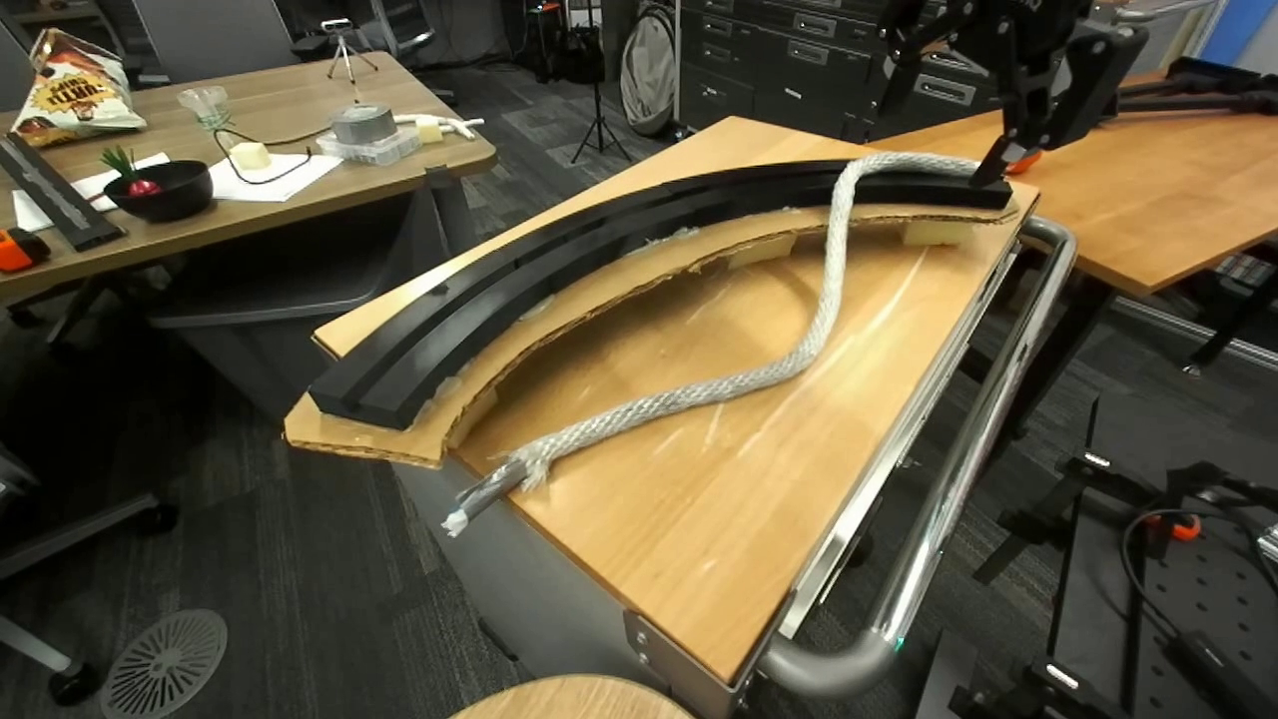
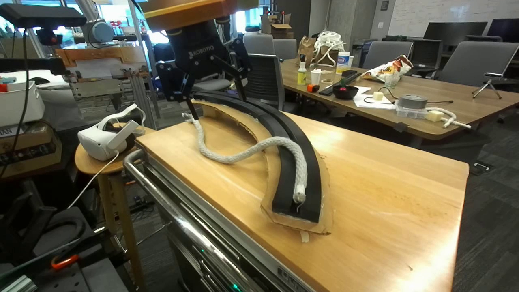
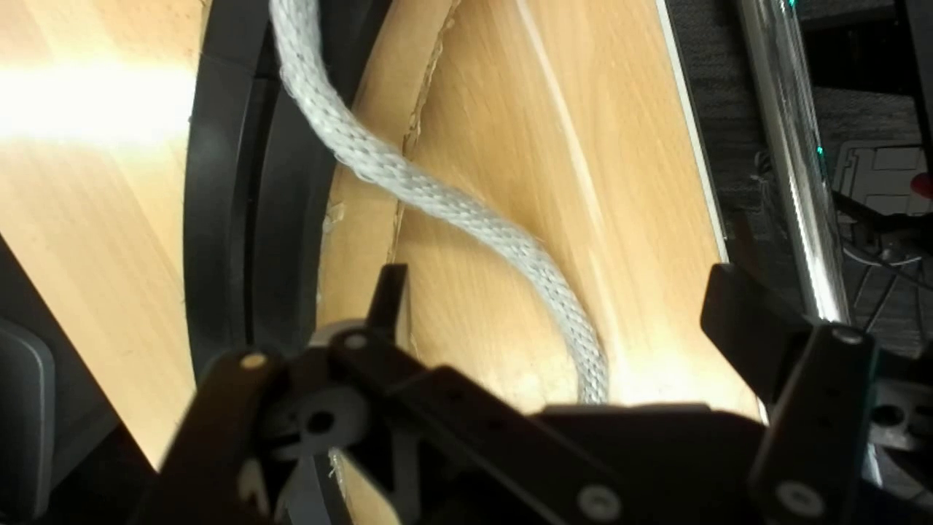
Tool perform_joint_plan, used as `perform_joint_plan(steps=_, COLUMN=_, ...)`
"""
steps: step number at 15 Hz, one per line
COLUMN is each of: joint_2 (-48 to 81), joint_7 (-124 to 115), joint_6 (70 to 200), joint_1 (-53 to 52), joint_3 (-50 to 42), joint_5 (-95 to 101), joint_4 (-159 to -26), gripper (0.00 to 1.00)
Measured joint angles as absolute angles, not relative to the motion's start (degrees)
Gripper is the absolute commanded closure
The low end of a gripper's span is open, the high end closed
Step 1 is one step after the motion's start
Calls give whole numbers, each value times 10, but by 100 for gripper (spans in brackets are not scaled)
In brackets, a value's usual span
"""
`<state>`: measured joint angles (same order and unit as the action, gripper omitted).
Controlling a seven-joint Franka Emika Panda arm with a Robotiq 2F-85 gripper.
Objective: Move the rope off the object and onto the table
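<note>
The pale grey-white braided rope (image 1: 689,396) (image 2: 231,158) (image 3: 452,204) lies partly on the black curved arc (image 1: 599,240) (image 2: 314,174) (image 3: 219,219). One end rests on top of the arc near its end. The rest crosses the inner edge and bends over the wooden table (image 1: 799,479) (image 2: 385,194) (image 3: 496,95). The frayed far end sticks out past the table's edge in an exterior view. My gripper (image 1: 939,135) (image 2: 219,108) (image 3: 555,270) is open and empty above the table. In the wrist view the rope runs between the spread fingers, apart from both; its lower part is hidden.
The arc sits on a cardboard base (image 1: 619,275) (image 2: 273,174) raised on small blocks. A shiny metal rail (image 1: 958,489) (image 2: 190,227) (image 3: 794,146) runs along one table edge. A round stool with a white headset (image 2: 101,142) stands close by. A cluttered desk (image 1: 429,110) (image 2: 466,105) is beyond.
</note>
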<state>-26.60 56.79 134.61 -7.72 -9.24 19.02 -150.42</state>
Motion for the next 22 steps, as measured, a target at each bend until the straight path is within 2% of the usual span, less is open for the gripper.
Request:
perform_joint_plan(steps=5, joint_2=-259, joint_7=579, joint_6=1351, joint_1=-53, joint_3=-99, joint_5=188, joint_4=-1499, gripper=0)
perform_joint_plan(steps=10, joint_2=-255, joint_7=654, joint_6=1353, joint_1=8, joint_3=-182, joint_5=141, joint_4=-1472, gripper=0)
perform_joint_plan(steps=22, joint_2=-198, joint_7=583, joint_6=1374, joint_1=49, joint_3=-156, joint_5=142, joint_4=-1455, gripper=0)
